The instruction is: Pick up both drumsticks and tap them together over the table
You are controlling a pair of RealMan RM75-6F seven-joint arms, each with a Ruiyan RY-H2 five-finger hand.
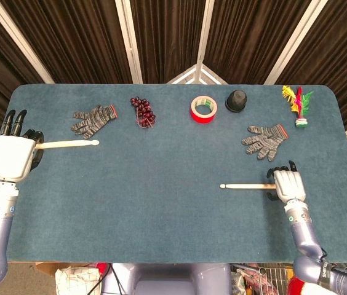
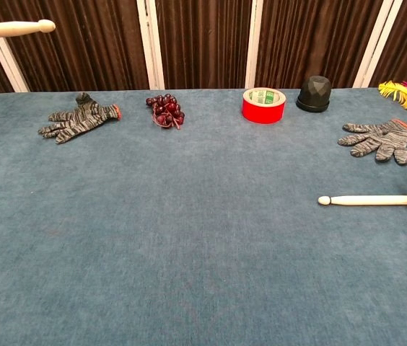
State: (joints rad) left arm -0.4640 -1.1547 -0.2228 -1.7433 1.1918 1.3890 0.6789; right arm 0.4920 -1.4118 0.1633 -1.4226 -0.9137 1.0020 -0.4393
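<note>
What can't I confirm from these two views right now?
- Right hand grip on the second drumstick: head view shows only the hand's back over the butt; chest view's right edge crops it.
- Left hand: outside chest view; only its drumstick tip shows.
</note>
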